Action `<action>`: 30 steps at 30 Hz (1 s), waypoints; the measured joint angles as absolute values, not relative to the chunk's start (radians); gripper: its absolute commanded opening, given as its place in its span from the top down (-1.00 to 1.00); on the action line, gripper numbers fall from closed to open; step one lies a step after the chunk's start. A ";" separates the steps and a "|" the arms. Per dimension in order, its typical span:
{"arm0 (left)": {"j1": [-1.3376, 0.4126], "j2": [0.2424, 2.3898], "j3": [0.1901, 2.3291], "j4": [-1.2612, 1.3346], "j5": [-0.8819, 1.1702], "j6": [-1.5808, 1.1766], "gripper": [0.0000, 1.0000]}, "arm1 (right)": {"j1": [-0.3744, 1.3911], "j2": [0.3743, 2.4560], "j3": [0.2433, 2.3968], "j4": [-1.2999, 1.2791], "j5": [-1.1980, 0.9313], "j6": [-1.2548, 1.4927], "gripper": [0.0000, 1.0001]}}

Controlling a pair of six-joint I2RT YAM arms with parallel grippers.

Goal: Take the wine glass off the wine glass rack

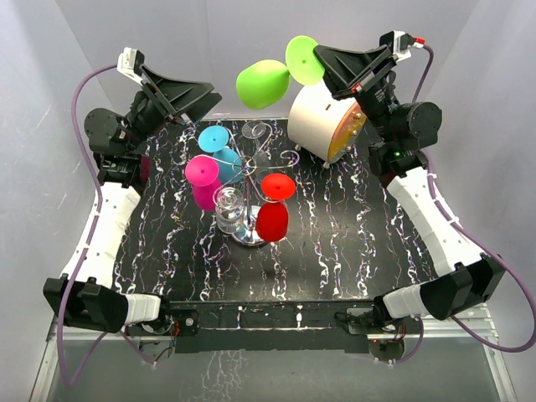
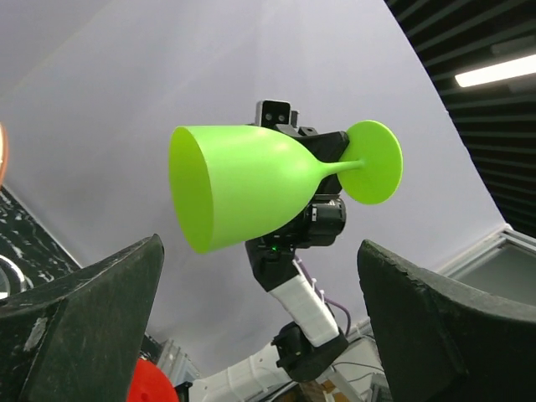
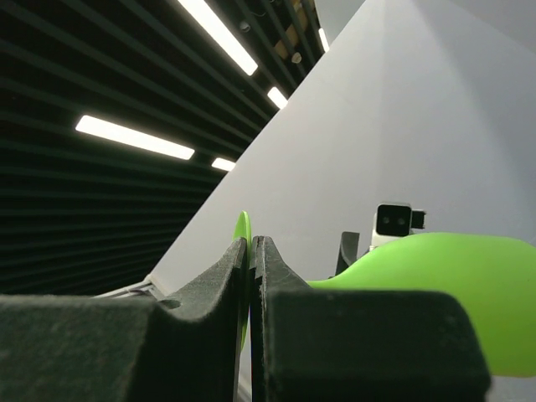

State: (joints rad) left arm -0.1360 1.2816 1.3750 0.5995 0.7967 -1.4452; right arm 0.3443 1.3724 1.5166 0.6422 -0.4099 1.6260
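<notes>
Lime-green wine glass (image 1: pixel 262 84) is lying sideways, its base pinched in the right hand (image 1: pixel 318 70), bowl pointing toward the spread-open left hand (image 1: pixel 209 97).

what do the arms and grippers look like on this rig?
Left arm and right arm: white link shells, black joints, a purple cable looping along each. Left gripper and right gripper: black wedge fingers, white wrist camera.

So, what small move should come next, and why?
Probably ease the left gripper toward the bowl of the green glass. The right gripper is shut on its base and holds it in the air, clear of the rack. The left one is open and aimed at it, which suggests a handover.
</notes>
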 measured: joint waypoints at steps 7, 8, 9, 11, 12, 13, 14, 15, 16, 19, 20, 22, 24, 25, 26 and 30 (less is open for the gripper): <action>-0.220 1.340 1.374 0.738 0.794 -1.524 -0.77 | 0.358 1.382 1.517 0.701 -0.422 1.696 1.00; -0.230 1.347 1.374 0.751 0.794 -1.532 -0.71 | 0.359 1.382 1.517 0.707 -0.422 1.702 1.00; -0.240 1.353 1.374 0.765 0.794 -1.541 -0.64 | 0.360 1.382 1.517 0.711 -0.422 1.705 1.00; -0.252 1.354 1.364 0.788 0.793 -1.556 -0.54 | 0.361 1.382 1.517 0.719 -0.422 1.711 1.00; -0.256 1.353 1.357 0.802 0.793 -1.565 -0.49 | 0.361 1.382 1.516 0.721 -0.422 1.714 1.00; -0.259 1.353 1.352 0.817 0.792 -1.573 -0.45 | 0.364 1.382 1.514 0.727 -0.422 1.719 1.00; -0.261 1.353 1.346 0.832 0.789 -1.582 -0.40 | 0.365 1.382 1.511 0.732 -0.422 1.726 1.00; -0.263 1.353 1.340 0.847 0.786 -1.592 -0.35 | 0.366 1.382 1.506 0.740 -0.422 1.734 1.00; -0.265 1.353 1.334 0.864 0.783 -1.605 -0.30 | 0.367 1.382 1.499 0.749 -0.421 1.743 1.00; -0.267 1.354 1.313 0.930 0.772 -1.650 -0.19 | 0.373 1.384 1.476 0.779 -0.421 1.777 1.00; -0.268 1.354 1.308 0.951 0.768 -1.666 -0.14 | 0.374 1.387 1.472 0.785 -0.421 1.784 1.00; -0.273 1.361 1.307 0.992 0.762 -1.691 -0.05 | 0.379 1.395 1.467 0.801 -0.419 1.803 1.00; -0.280 1.367 1.307 1.016 0.758 -1.707 0.03 | 0.383 1.402 1.457 0.815 -0.418 1.820 1.00; -0.285 1.369 1.307 1.023 0.756 -1.713 0.04 | 0.385 1.407 1.455 0.820 -0.418 1.830 1.00; -0.288 1.370 1.307 1.028 0.754 -1.720 0.04 | 0.386 1.410 1.453 0.825 -0.418 1.837 1.00; -0.298 1.370 1.307 1.053 0.743 -1.743 0.23 | 0.388 1.423 1.434 0.859 -0.417 1.876 1.00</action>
